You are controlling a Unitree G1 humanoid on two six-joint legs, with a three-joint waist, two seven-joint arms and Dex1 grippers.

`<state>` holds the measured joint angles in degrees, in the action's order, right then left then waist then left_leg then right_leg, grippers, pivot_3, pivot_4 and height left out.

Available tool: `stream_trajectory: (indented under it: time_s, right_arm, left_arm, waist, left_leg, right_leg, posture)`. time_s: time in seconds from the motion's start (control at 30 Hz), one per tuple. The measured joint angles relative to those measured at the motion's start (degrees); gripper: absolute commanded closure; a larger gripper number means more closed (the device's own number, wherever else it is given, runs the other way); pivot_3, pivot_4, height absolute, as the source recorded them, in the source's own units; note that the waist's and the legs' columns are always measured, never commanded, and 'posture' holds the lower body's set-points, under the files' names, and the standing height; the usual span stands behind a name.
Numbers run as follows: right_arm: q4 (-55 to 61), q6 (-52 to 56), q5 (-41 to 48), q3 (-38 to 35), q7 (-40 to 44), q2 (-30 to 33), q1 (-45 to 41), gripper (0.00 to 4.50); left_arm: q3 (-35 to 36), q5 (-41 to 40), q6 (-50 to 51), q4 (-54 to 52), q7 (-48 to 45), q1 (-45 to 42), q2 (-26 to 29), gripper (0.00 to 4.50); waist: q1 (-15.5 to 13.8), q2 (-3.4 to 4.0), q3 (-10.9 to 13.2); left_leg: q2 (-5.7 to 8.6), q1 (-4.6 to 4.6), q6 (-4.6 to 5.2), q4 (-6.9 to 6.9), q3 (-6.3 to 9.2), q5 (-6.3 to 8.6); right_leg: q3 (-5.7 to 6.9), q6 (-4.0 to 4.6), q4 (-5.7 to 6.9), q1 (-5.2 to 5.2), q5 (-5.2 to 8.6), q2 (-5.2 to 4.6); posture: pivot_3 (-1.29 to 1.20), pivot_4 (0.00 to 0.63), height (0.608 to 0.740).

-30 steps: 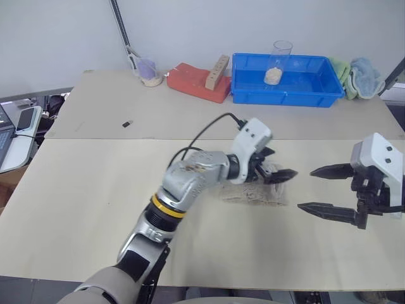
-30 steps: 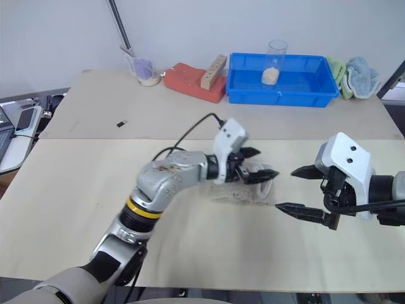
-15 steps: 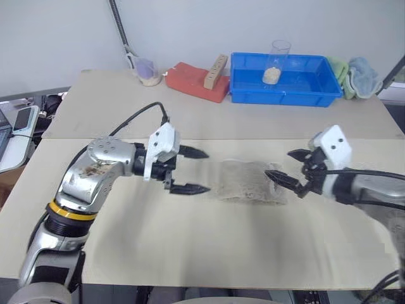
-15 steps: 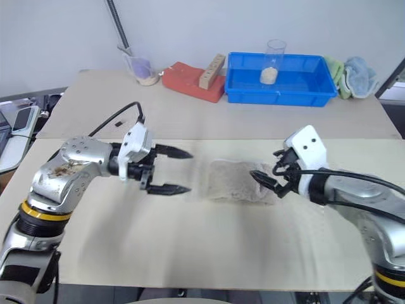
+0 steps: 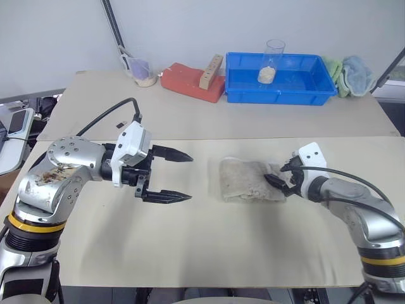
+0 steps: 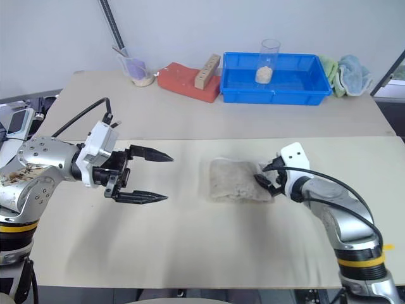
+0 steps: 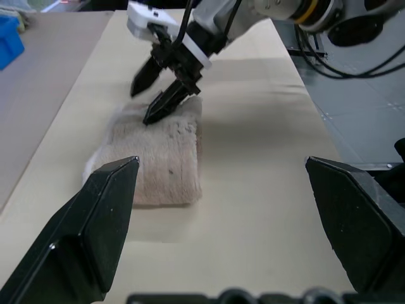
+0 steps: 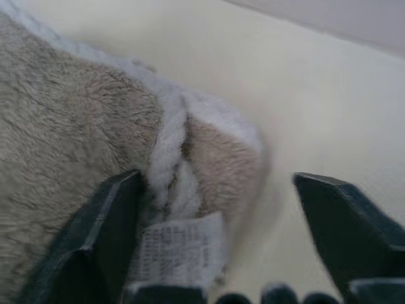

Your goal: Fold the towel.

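The towel lies folded into a thick beige pad on the table, right of the middle. White edging and a white tag show at its right corner. My right gripper is low at that right edge, open. Its fingers straddle the tagged corner, and one rests against the terry. In the left wrist view the right gripper touches the far end of the towel. My left gripper hovers wide open to the towel's left, well apart from it, pointing at it with nothing between its fingers.
At the back stand a blue tray holding a clear glass, a red block with a wooden piece, and a plastic cup. Green and light-blue cloths lie at the back right. A seam crosses the table.
My left gripper has drawn back from over the towel to its left. My right gripper has come down and forward onto the towel's right corner, with its jaws about as wide open as before.
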<state>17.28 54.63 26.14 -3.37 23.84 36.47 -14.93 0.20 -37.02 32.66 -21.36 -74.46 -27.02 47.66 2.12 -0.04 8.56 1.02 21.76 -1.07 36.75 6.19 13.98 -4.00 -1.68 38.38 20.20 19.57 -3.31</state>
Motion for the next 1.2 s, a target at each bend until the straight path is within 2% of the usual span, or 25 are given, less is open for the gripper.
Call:
stream_trajectory:
  time_s: [0.23,0.3,0.5,0.6,0.73,0.9,1.13,1.2]
  right_arm:
    - [-0.62,2.31,1.79,-1.03,1.06,-1.42,-0.66,3.98]
    - [-0.62,2.02,1.37,-1.03,1.05,-1.42,-0.9,4.45]
    - [-2.18,-0.87,-0.26,-4.43,1.9,2.36,-3.04,4.45]
    - [-8.84,-4.06,-2.41,-7.84,3.23,7.01,-3.77,4.45]
    - [-19.82,-8.5,-5.69,-8.43,3.01,7.37,-6.99,4.45]
    - [-27.66,-11.87,-9.36,-6.91,2.79,7.23,-9.48,2.65]
    - [-26.29,-14.53,-9.6,-8.12,4.46,8.03,-10.65,0.24]
    - [-22.59,-15.49,-9.01,-8.55,8.69,12.16,-9.67,0.08]
  left_arm:
    - [0.16,-0.18,-2.07,-0.49,0.27,0.99,-0.05,0.0]
    - [0.16,-0.18,-2.29,-0.56,0.92,0.98,-0.19,0.0]
    - [0.14,-0.21,-2.44,-0.6,2.68,0.67,-1.23,0.0]
    - [0.16,-0.39,-2.43,-0.52,3.35,-0.17,-1.61,0.0]
    - [-0.12,-0.31,-2.43,-0.07,3.68,-1.14,-2.4,0.0]
    - [-0.17,0.06,-2.57,0.57,4.12,-1.85,-2.53,0.0]
    - [0.45,3.09,-3.3,0.91,7.67,0.38,-2.09,0.0]
    - [1.02,5.92,-4.26,1.61,9.5,2.58,-0.58,0.0]
  waist:
    - [0.19,0.0,0.0]
    - [0.21,0.0,0.0]
    - [0.07,0.01,0.0]
    - [-0.23,0.0,0.0]
    - [0.53,0.0,0.01]
    - [0.67,0.08,-0.01]
    - [0.44,0.15,0.01]
    - [0.38,0.27,0.05]
  left_leg:
    - [0.01,-0.03,0.0,0.0,0.01,0.0]
    - [0.01,-0.03,0.0,0.0,0.01,0.0]
    - [0.04,0.0,0.0,0.0,0.01,0.0]
    - [0.08,-0.01,0.0,0.02,-0.02,0.0]
    - [0.01,-0.05,0.01,0.0,-0.05,0.0]
    - [0.01,-0.04,0.02,-0.01,-0.08,0.0]
    - [0.03,-0.03,0.02,0.01,-0.09,0.0]
    - [0.04,0.01,0.03,0.0,-0.09,0.0]
  right_leg:
    - [0.0,0.0,0.03,0.0,0.0,-0.01]
    - [0.0,0.0,0.04,0.01,0.0,-0.01]
    - [0.01,0.0,0.05,0.03,0.0,-0.02]
    - [0.0,0.0,0.03,0.0,0.0,-0.07]
    - [-0.02,0.0,0.07,0.01,0.0,0.0]
    - [-0.06,0.0,0.09,0.03,0.0,0.0]
    - [-0.07,0.0,0.08,0.04,0.0,-0.04]
    - [-0.08,0.0,0.06,0.07,0.0,-0.05]
  posture:
    - [0.0,0.15,0.74]
    - [0.0,0.15,0.74]
    - [0.0,0.15,0.74]
    - [0.0,0.15,0.74]
    - [0.0,0.15,0.74]
    - [0.0,0.15,0.74]
    - [0.0,0.15,0.74]
    - [0.0,0.15,0.74]
